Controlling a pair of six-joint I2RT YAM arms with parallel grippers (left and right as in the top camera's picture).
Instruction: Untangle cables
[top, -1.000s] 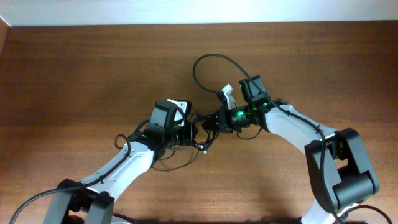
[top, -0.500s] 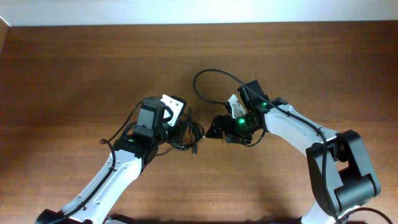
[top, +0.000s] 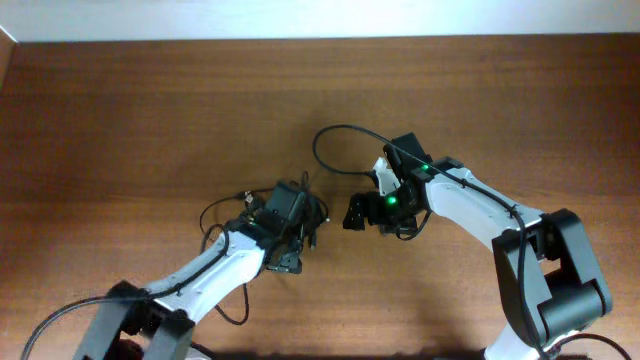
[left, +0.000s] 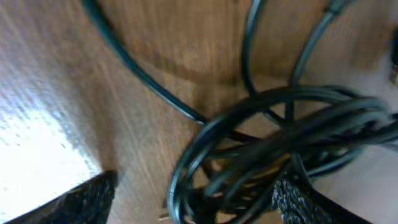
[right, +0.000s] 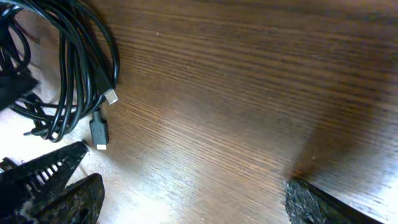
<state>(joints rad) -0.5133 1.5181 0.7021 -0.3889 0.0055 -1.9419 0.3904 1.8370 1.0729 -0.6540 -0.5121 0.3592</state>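
The left claw (left: 193, 200) stands spread wide, its two textured fingertips (left: 87, 198) well apart at the bottom corners of its wrist view. The cables (left: 280, 124) lie as a knotted coil of thin black loops directly ahead of this claw, and the coil's near edge reaches down into the gap between the fingertips. The pads do not press on the cords, so the claw has hold of nothing. Several strands run away from the coil, ahead, one of them to the claw's left, across the brown wooden worktop (top: 150, 100).

The right claw (right: 193, 193) is also wide apart and holds nothing, with only bare wood between its fingertips (right: 68, 186). From this claw the cables (right: 68, 68) sit ahead and off to the left, clear of both fingers. Two small plug ends (right: 99, 134) lie loose at the near side of the bundle, just ahead of the left finger.

From overhead, the cables (top: 312, 212) lie between the two claws, under the left one and just beside the right claw (top: 352, 212).
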